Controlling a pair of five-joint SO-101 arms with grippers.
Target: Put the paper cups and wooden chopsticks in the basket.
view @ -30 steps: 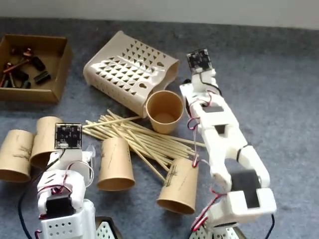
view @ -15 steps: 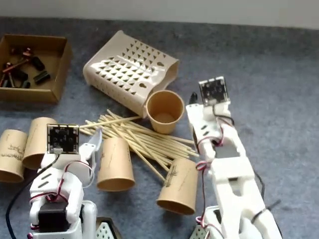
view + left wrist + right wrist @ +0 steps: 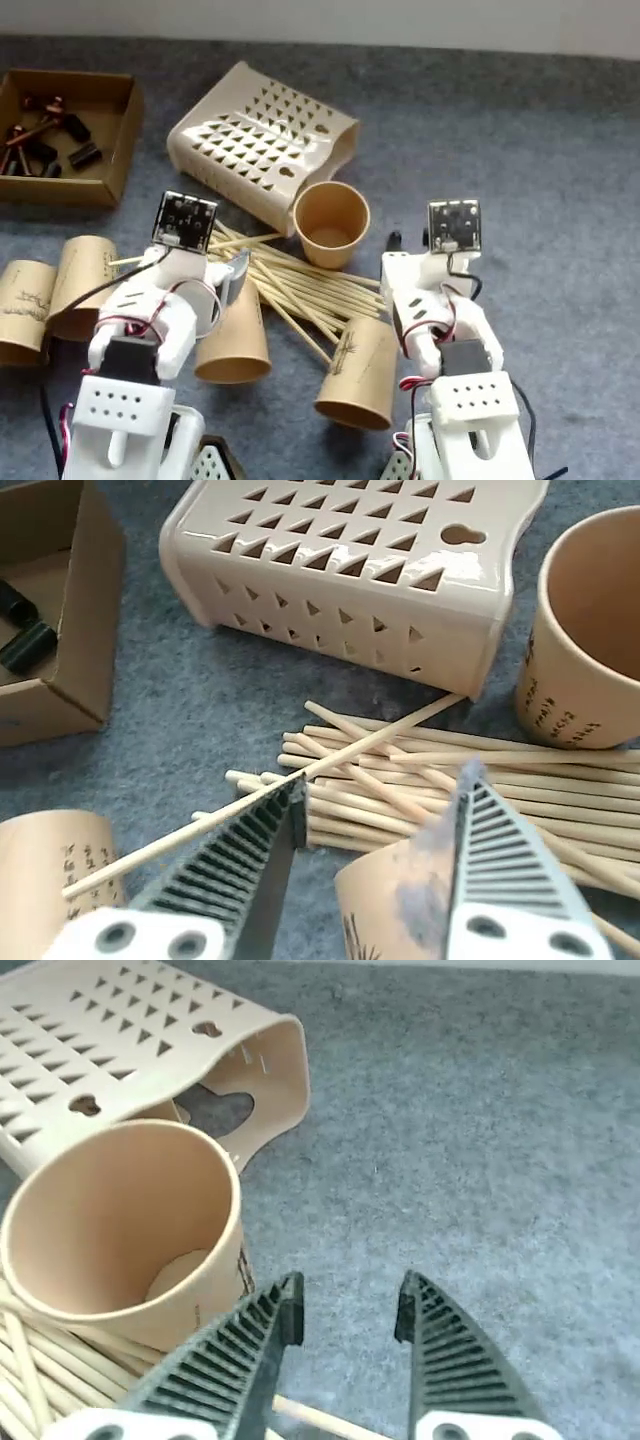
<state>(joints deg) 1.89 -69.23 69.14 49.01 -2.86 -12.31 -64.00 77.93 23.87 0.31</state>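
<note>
A cream perforated basket lies tipped on its side at the back, also shown as basket and basket. One paper cup stands upright at its mouth. Wooden chopsticks lie in a loose pile in front of it. Several more cups lie on their sides: a cup, another cup and two at the left. My left gripper is open above the chopsticks and a lying cup. My right gripper is open just beside the upright cup, holding nothing.
A cardboard box with small dark parts sits at the back left. Grey carpet stretches free on the right. In the high view the left gripper and the right gripper flank the chopstick pile.
The left arm has swung forward and rightward over the chopsticks. The right arm has drawn back from the basket's side to beside the upright cup.
</note>
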